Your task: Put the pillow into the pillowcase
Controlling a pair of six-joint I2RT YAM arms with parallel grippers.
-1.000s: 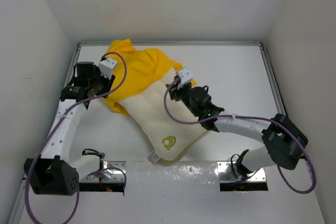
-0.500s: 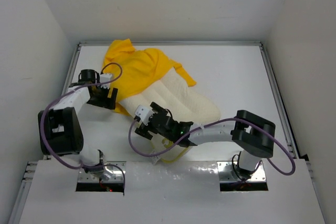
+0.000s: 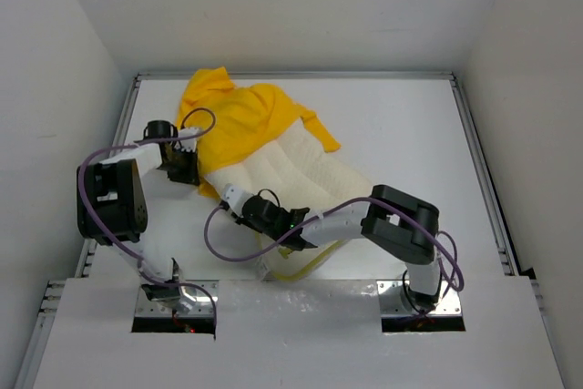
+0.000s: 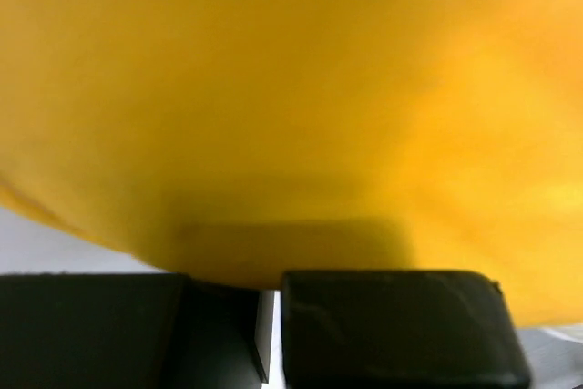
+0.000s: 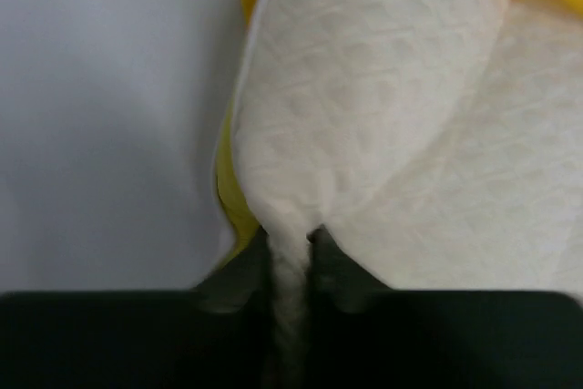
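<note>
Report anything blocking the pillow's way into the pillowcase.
Nothing separate shows. The pillow already lies partly inside the pillowcase; only the case's own bunched fabric lies ahead. The right gripper pinches the pillow's side edge, the left gripper the case's edge.

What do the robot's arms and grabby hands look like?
The left arm and right arm are white tubes with chunky black joints. Purple cables loop along them. The left gripper and right gripper are black, with blocky black fingers.
</note>
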